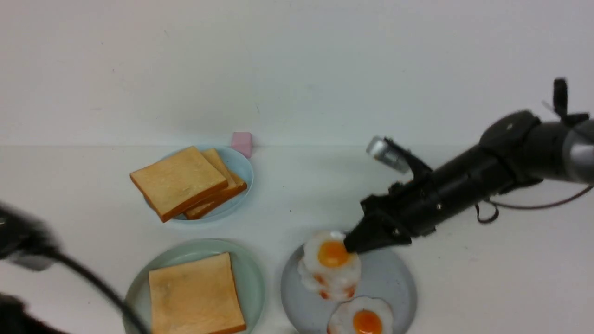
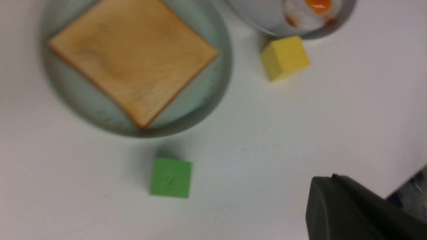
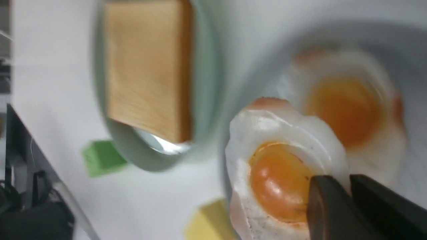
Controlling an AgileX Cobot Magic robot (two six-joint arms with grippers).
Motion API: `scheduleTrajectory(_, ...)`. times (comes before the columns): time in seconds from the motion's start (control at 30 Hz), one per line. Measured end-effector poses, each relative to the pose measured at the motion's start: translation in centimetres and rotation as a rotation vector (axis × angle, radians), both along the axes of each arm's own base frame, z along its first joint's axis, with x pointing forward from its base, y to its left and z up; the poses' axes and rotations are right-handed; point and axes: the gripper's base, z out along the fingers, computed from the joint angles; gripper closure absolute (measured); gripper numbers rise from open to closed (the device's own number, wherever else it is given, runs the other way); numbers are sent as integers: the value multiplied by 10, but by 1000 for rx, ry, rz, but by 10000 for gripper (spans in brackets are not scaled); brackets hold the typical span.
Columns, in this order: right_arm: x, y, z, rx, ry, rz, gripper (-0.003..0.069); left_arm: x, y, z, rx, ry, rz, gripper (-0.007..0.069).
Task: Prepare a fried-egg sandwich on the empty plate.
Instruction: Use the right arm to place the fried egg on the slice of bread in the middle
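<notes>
Front: right claw [image 1: 349, 245] at top fried egg [image 1: 332, 254] on grey plate [image 1: 394, 278]; toast [image 1: 197, 297] lies on mint-green plate [image 1: 253, 273].
Left wrist: left claw [image 2: 333, 206], state unclear.
Right wrist: jaws pinch egg's rim thinly; lift slowly, keep level.

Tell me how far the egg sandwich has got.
Done: one toast slice lies on the mint plate. In hand: the right gripper pinches the edge of the top egg stacked on the grey plate. Left: carry that egg onto the toast slice, then cap it with a spare slice from the blue plate.
</notes>
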Motion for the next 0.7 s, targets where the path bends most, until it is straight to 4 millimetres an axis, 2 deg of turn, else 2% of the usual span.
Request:
scheduleTrajectory(0.07, 0, 23, 23, 27, -50, 33, 576, -14, 14, 7, -16, -50, 89, 608)
scheduleTrajectory(0.13, -2, 46, 33, 45, -81, 61, 576, -25, 23, 11, -40, -84, 152, 606)
scheduleTrajectory(0.17, -3, 49, 34, 46, -85, 64, 576, -25, 24, 11, -40, -89, 158, 606)
scheduleTrajectory(0.2, -7, 74, 39, 62, -108, 90, 576, -32, 29, 11, -65, -108, 190, 606)
scheduleTrajectory(0.23, -11, 89, 38, 68, -113, 108, 576, -36, 31, 10, -77, -115, 208, 605)
scheduleTrajectory(0.27, -13, 104, 36, 71, -121, 119, 576, -39, 34, 8, -85, -116, 224, 603)
scheduleTrajectory(0.3, -12, 108, 34, 71, -120, 120, 576, -40, 34, 8, -88, -119, 227, 603)
scheduleTrajectory(0.37, -17, 140, 17, 61, -115, 150, 576, -45, 38, 2, -98, -117, 247, 602)
scheduleTrajectory(0.43, -18, 157, 0, 47, -100, 151, 576, -47, 38, -2, -99, -107, 253, 599)
scheduleTrajectory(0.47, -18, 158, -3, 44, -97, 151, 576, -47, 38, -3, -98, -104, 254, 599)
scheduleTrajectory(0.53, -13, 169, -25, 22, -84, 136, 572, -47, 37, -6, -101, -83, 253, 596)
scheduleTrajectory(0.67, -10, 171, -39, 11, -68, 124, 537, -47, 37, -8, -105, -74, 251, 596)
scheduleTrajectory(0.7, -9, 172, -42, 8, -62, 125, 505, -47, 37, -8, -105, -72, 251, 594)
